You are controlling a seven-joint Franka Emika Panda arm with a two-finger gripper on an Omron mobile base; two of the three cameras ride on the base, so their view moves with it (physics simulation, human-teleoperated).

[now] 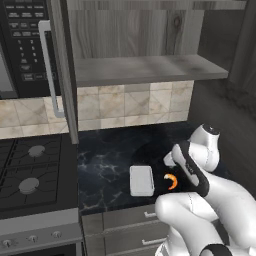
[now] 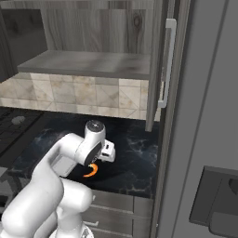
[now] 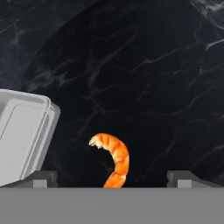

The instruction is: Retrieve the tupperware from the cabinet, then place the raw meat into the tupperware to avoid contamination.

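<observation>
The tupperware [image 1: 141,181] lies on the black marble counter [image 1: 107,155], a shallow whitish container with nothing in it. In the hand view the tupperware [image 3: 24,135] is at the left edge. The raw meat [image 1: 171,181], an orange shrimp-like crescent, rests on the counter just right of it, apart from it. My gripper [image 3: 114,179] hovers over the raw meat [image 3: 114,158], jaws open, with the piece lying between the two fingertips [image 3: 41,178]. In the right base view the gripper [image 2: 106,156] hangs just above the raw meat [image 2: 91,171]. The cabinet [image 1: 145,67] stands open, its shelf bare.
An open cabinet door [image 1: 62,70] hangs left of the work spot, another door [image 2: 160,65] to the right. A gas stove [image 1: 30,170] and black microwave [image 1: 20,45] sit at the left. Drawers [image 1: 130,225] run below the counter. A tall grey panel [image 2: 209,116] bounds the right.
</observation>
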